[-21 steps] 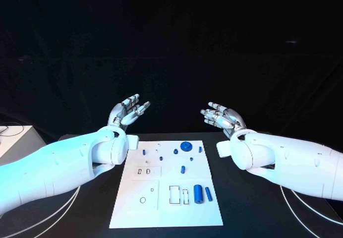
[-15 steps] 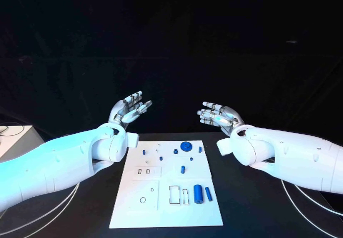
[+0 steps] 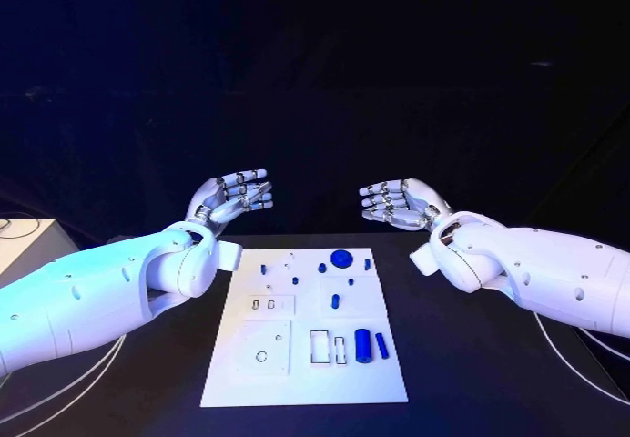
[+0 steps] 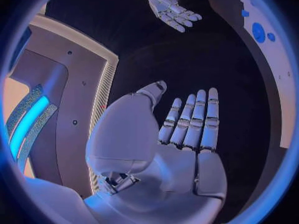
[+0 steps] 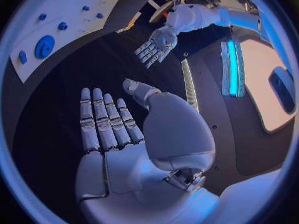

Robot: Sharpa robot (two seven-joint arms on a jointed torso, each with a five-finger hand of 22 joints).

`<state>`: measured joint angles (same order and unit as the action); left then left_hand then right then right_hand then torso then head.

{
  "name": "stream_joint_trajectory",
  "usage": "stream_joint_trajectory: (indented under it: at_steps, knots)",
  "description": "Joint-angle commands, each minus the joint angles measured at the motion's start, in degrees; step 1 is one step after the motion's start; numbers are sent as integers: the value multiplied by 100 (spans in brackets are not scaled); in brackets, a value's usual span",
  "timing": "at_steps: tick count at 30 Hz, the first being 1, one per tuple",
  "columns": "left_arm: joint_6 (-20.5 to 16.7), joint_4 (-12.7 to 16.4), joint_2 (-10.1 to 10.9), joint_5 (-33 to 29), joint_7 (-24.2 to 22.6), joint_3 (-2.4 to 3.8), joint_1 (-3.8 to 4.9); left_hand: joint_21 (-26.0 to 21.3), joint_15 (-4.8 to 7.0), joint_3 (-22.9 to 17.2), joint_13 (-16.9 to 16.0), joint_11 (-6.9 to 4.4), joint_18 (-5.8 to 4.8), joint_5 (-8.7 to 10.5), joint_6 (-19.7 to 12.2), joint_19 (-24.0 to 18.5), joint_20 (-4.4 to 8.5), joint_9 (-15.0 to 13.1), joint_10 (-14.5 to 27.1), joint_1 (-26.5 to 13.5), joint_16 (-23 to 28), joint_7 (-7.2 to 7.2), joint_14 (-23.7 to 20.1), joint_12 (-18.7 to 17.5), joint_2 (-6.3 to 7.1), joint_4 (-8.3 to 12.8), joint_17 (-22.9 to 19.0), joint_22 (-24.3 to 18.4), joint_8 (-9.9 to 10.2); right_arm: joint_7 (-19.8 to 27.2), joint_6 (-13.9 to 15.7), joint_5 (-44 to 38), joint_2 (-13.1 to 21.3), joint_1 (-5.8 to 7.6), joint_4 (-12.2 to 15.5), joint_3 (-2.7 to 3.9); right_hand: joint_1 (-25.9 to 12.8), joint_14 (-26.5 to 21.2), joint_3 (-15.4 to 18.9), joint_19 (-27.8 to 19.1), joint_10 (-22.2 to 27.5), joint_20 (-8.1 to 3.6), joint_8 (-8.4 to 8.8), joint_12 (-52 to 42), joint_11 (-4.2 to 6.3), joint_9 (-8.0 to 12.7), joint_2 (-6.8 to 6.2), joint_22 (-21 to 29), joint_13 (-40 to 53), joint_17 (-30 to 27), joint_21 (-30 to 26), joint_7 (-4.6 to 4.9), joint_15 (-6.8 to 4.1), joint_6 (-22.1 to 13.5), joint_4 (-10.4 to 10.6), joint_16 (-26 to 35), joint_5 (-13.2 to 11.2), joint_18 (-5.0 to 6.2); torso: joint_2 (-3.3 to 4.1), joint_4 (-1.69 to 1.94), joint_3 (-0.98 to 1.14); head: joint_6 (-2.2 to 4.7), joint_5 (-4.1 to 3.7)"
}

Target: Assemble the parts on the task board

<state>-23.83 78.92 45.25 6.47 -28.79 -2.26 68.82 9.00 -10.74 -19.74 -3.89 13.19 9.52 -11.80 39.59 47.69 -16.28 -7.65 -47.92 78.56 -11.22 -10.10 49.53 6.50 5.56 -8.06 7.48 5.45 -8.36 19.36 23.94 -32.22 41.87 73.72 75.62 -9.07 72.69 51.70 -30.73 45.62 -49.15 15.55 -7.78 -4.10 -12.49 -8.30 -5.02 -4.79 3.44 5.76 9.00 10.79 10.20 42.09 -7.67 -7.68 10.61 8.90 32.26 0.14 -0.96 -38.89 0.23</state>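
Note:
The white task board lies flat in the middle of the black table. On it sit a blue round disc near the far edge, several small blue pegs, and two blue cylinders lying side by side toward the near right. My left hand is raised beyond the board's far left corner, palm down, fingers apart, holding nothing. My right hand is raised beyond the far right corner, likewise empty. The left wrist view shows my left hand flat and empty; the right wrist view shows my right hand the same, with the disc on the board.
A white box stands at the table's left edge. Pale cables curve along both sides of the table under my arms. Bare black table lies left and right of the board.
Both hands have stayed raised and empty; their fingers have curled slightly inward. The camera view has shifted a little.

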Motion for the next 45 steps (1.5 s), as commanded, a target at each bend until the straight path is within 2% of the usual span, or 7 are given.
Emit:
stream_joint_trajectory:
  at_steps: [1, 7, 13, 19, 21, 29, 45]
  knots:
    - [284, 156, 108, 136, -38, 5, 7, 182, 136, -99, -15, -114, 108, -22, 633, 328, 71, -96, -458, 43, -236, -505, 431, 127, 21, -3, 165, 52, -205, -37, 116, -1588, 20, 35, 23, 7, 240, 1067, -87, 1000, -1201, -270, -271, -33, 255, -130, -93, -120, 21, 102, 443, 259, -332, 1108, -133, -246, -72, 150, 69, 45, -8, -3, -37]
    - [414, 505, 369, 276, 80, 6, 12, 588, 430, -411, -47, -356, 110, -15, 1094, 942, 361, -170, -1227, 40, -717, -335, 1199, 247, 163, -38, 630, 202, -424, -352, 22, -2677, 21, 154, 42, 12, 336, 2193, 278, 1698, -1934, -728, -338, 26, 544, -154, -109, -634, 23, 412, 1381, 29, -740, 1561, -163, -663, -66, 129, 210, 144, -22, 48, -115]
    - [589, 939, 668, 399, 188, 20, 27, 1901, 835, -697, -197, -672, 67, 5, 1432, 1608, 860, -404, -2030, -1, -2671, -65, 1877, 329, 324, 97, 2047, 972, -659, -754, -265, -3635, -62, 233, -69, 17, 263, 3405, 299, 2383, -2110, -1070, -178, 61, 719, -112, -222, -1491, 20, 1401, 2769, -113, -1076, 1714, -144, -1947, 10, 136, 357, 255, -46, 67, -189]
    - [758, 1352, 951, 428, 241, 62, 38, 2672, 899, -803, -321, -727, 66, 6, 1415, 1438, 920, -584, -2098, -66, -3548, -30, 1791, 348, 328, 171, 2620, 1509, -748, -1170, -562, -4436, -189, 259, -175, 23, 83, 3328, -57, 2504, -2110, -1059, -51, 57, 740, -138, -398, -1972, 28, 2554, 3426, -120, -1068, 1750, 15, -3483, 49, 150, 483, 358, -64, 88, -262]
    - [810, 1483, 1036, 432, 259, 72, 39, 2910, 923, -821, -363, -749, 81, 4, 1409, 1503, 943, -627, -2128, -80, -3790, -13, 1886, 376, 329, 191, 2751, 1657, -769, -1339, -673, -4686, -258, 268, -231, 27, 35, 3335, -153, 2766, -2083, -1045, -24, 59, 739, -164, -489, -2812, 29, 3540, 4102, -115, -1051, 1735, 80, -4492, 29, 39, 518, 388, -69, 101, -288]
    - [951, 1803, 1190, 505, 317, 95, 42, 3540, 981, -879, -585, -814, 91, 8, 1375, 1454, 992, -764, -2241, -124, -4472, 30, 1979, 598, 353, 270, 3214, 2070, -820, -1827, -973, -5405, -611, 284, -505, 31, -40, 3335, -240, 3241, -1700, -990, 26, 57, 680, -228, -699, -4243, 28, 4759, 5185, -109, -999, 1656, 235, -5769, -46, -165, 636, 524, -88, 128, -373]
    - [1096, 1971, 1268, 564, 369, 128, 71, 3729, 959, -906, -672, -781, 86, 7, 1306, 1366, 983, -805, -2068, -161, -4676, 0, 1975, 648, 357, 284, 3392, 2200, -804, -2131, -1394, -5820, -959, 253, -804, 25, -39, 3321, -204, 3452, -1469, -968, 45, 64, 656, -276, -781, -4900, 31, 5068, 5673, -116, -972, 1595, 313, -6172, -41, -262, 780, 662, -100, 165, -507]
